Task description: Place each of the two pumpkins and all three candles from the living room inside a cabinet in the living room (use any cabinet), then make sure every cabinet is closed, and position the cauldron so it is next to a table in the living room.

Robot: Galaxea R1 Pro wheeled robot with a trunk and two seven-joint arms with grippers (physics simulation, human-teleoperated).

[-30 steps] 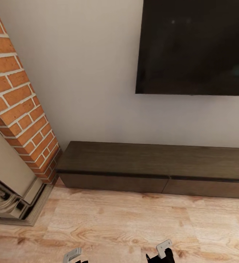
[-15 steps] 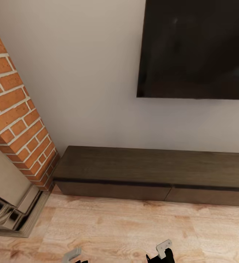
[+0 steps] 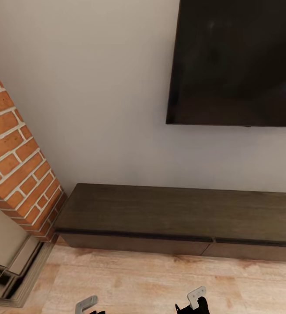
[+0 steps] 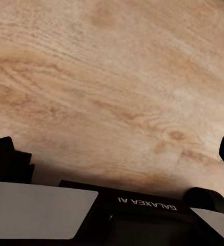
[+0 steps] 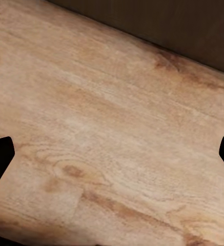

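Here, from the head camera, you are looking down at a long, low dark-brown cabinet [image 3: 177, 218] that stands against a pale wall [image 3: 94, 87]. Its flat top is bare, and both of its wide drawer fronts sit flush, so it is closed. A large black television screen [image 3: 239, 61] hangs on the wall above the cabinet's right part. To the left, just beside the cabinet's end, rises a red brick fireplace column [image 3: 16, 174] with a beige stone surround [image 3: 3, 253] below it. Light wooden floor [image 3: 160, 279] runs in front of the cabinet. At the bottom edge of this view you see the tips of your two arms: the left gripper [image 3: 87, 304] as a grey bracket, the right gripper [image 3: 196, 298] as a grey bracket on a black body, both well short of the cabinet. In the left wrist view, the left gripper [image 4: 112, 154] has its black fingertips spread to the two edges of the frame over bare floorboards, so it is released and holds nothing. In the right wrist view, the right gripper [image 5: 112, 154] is likewise spread wide and empty above the floor, with the cabinet's dark front [image 5: 168, 25] across the far side.
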